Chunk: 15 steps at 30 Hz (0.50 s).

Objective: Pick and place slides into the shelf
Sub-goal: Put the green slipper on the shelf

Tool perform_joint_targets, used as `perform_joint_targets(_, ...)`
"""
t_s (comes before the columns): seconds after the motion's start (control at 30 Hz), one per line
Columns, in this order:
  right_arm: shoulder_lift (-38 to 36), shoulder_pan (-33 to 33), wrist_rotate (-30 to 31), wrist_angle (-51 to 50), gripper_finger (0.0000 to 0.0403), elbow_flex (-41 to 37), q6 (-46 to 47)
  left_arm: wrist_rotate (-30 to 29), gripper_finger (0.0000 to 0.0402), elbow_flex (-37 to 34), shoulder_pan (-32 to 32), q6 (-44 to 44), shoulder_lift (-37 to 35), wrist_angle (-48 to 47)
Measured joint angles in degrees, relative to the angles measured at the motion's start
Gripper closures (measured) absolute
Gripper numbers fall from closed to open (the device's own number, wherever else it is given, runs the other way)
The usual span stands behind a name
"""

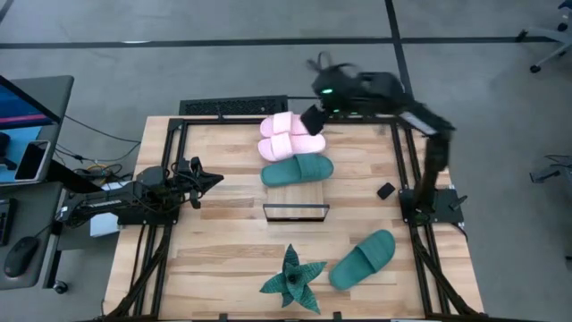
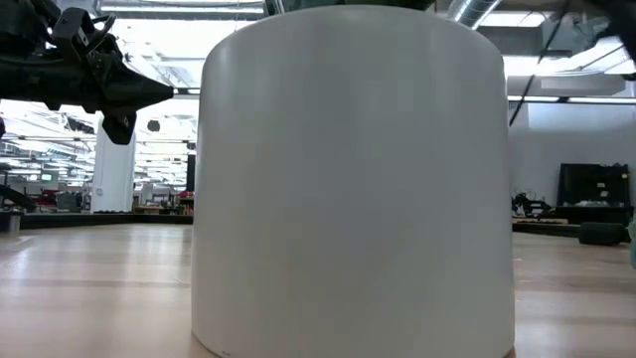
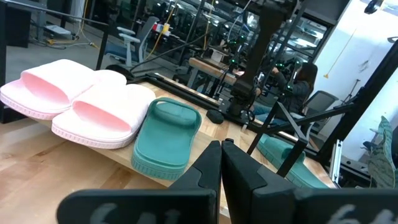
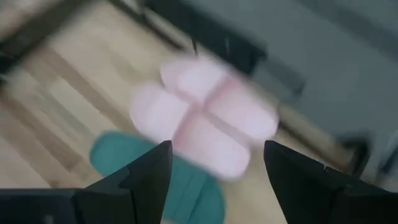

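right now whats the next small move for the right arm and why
Probably swing the open right claw toward the loose teal slide. Two pink slides and one teal slide already lie on the shelf; the claw holds nothing.

Two pale pink slides (image 1: 290, 134) and one teal green slide (image 1: 297, 169) lie on the light-wood shelf (image 1: 296, 197) with its thin black frame, another teal green slide (image 1: 362, 258) beside a dark green star-shaped plant (image 1: 292, 279).
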Motion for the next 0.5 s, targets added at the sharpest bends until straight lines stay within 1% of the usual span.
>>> perform_joint_targets(0.07, -3.7, 1.5, 1.3, 3.9, 0.0159, 0.0, -6.5, 0.0, 0.0401, 0.0, 0.0, 0.0, 0.0, 0.0)
perform_joint_targets(0.13, -7.5, 3.0, 1.1, 8.0, 0.0159, -1.0, -13.0, 0.0, 0.0401, 0.0, 0.0, 0.0, 0.0, 0.0)
perform_joint_targets(0.17, -9.2, 3.7, 0.6, 9.7, 0.0159, -2.0, -16.0, 0.0, 0.0401, 0.0, 0.0, 0.0, 0.0, 0.0)
perform_joint_targets(0.23, -12.6, 4.6, -2.4, 13.5, 0.0159, -5.1, -21.2, 0.0, 0.0401, 0.0, 0.0, 0.0, 0.0, 0.0)
perform_joint_targets(0.37, -20.4, 4.7, -10.4, 18.3, 0.0159, -16.5, -28.1, 0.0, 0.0401, 0.0, 0.0, 0.0, 0.0, 0.0)
perform_joint_targets(0.5, -31.2, 2.4, -14.7, 24.1, 0.0159, -33.5, -30.5, 0.0, 0.0401, 0.0, 0.0, 0.0, 0.0, 0.0)
